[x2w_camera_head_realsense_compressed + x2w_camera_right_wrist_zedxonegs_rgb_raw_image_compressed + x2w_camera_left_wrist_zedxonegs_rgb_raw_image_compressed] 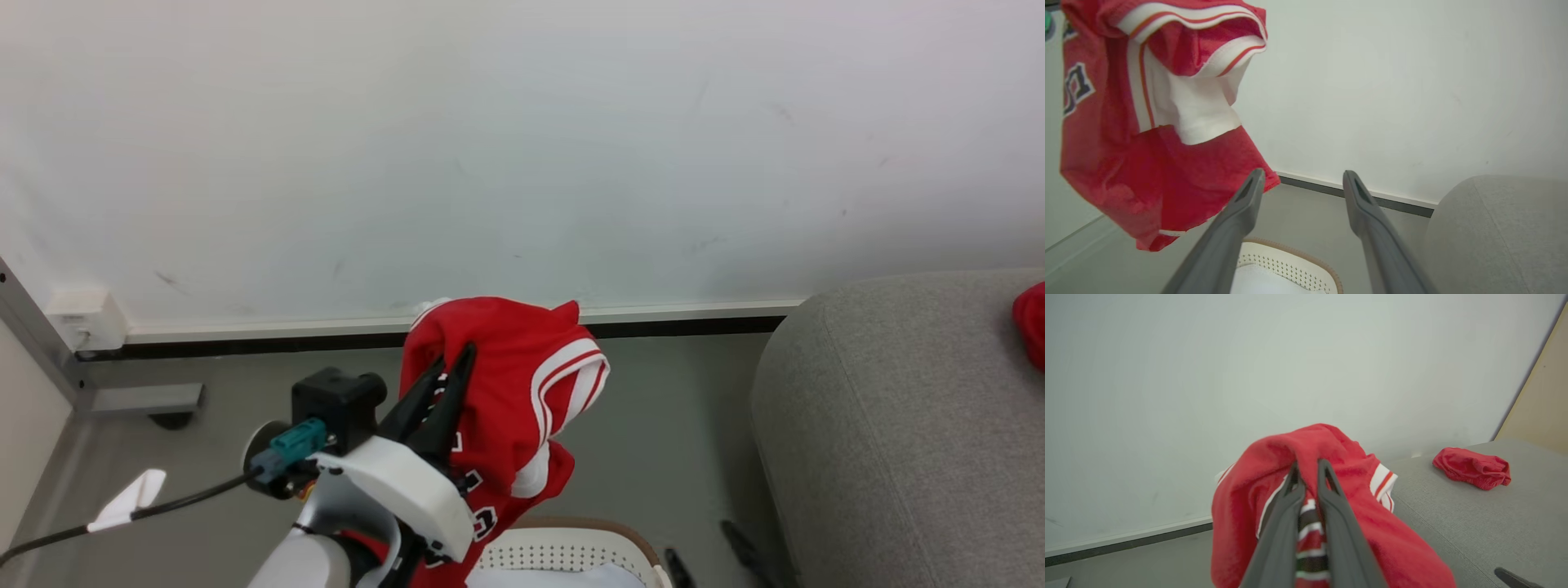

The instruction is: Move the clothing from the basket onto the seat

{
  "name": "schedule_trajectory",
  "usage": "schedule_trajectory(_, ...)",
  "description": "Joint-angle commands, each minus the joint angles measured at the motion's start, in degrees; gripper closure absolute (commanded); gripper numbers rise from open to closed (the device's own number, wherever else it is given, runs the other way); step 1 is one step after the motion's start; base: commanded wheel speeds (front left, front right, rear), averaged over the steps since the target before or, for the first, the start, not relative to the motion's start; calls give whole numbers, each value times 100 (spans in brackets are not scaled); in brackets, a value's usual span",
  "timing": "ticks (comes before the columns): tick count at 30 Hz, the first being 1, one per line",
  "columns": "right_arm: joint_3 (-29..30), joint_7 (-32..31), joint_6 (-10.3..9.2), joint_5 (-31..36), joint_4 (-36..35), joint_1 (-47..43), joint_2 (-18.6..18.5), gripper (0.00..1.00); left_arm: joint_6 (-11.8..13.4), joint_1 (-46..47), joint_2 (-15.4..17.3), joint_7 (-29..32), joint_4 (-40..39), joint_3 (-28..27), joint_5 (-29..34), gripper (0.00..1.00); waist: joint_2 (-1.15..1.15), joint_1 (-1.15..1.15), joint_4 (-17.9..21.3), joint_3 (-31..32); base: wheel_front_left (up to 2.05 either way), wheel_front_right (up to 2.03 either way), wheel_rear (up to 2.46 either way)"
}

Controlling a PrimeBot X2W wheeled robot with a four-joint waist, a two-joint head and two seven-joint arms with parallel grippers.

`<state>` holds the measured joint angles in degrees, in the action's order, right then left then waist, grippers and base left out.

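Note:
My left gripper (455, 361) is shut on the clothing (506, 392), a red garment with white sleeve parts and striped trim. The garment hangs in the air above and left of the basket (571, 545). In the left wrist view the fingers (1294, 486) pinch a fold of the clothing (1331, 445). The seat (898, 425), grey and rounded, stands to the right. My right gripper (1303, 175) is open and holds nothing, low above the basket (1306, 261), with the clothing (1147, 155) hanging to its upper left. The seat (1502, 228) shows at that view's lower right.
A second red garment (1472, 467) lies bunched on the seat (1474, 522). A pale cloth (1257, 281) lies in the basket. A white wall with a dark baseboard (686, 327) runs behind. A metal frame (49, 343) and a cable (163, 502) are at the left.

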<state>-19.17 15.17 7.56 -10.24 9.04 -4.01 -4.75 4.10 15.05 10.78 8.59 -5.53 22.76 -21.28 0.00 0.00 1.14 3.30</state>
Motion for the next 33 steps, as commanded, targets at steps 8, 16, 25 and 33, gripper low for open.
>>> schedule_trajectory(8, -1737, -3, -15, -374, 462, 720, 152, 0, -39, 373, -251, 11, 203, 291, 171, 100, 0, 0, -6, 5, 0, 0, 0)
schedule_trajectory(16, -2295, -3, -15, -777, 702, 1289, 175, 0, -43, 675, -475, -2, 474, 562, 196, 100, 0, 0, -133, -4, 0, 0, 0)
schedule_trajectory(25, -2437, -3, -15, -1061, 975, 1716, 182, 0, 40, 1104, -700, -52, 829, 949, 209, 100, 0, 0, -311, -85, 0, 0, 0)
schedule_trajectory(33, -2344, -3, -15, -1445, 1432, 2009, 175, 100, 164, 1369, -771, -181, 1013, 1296, -27, 100, 0, 0, -373, -134, 0, 0, 0)
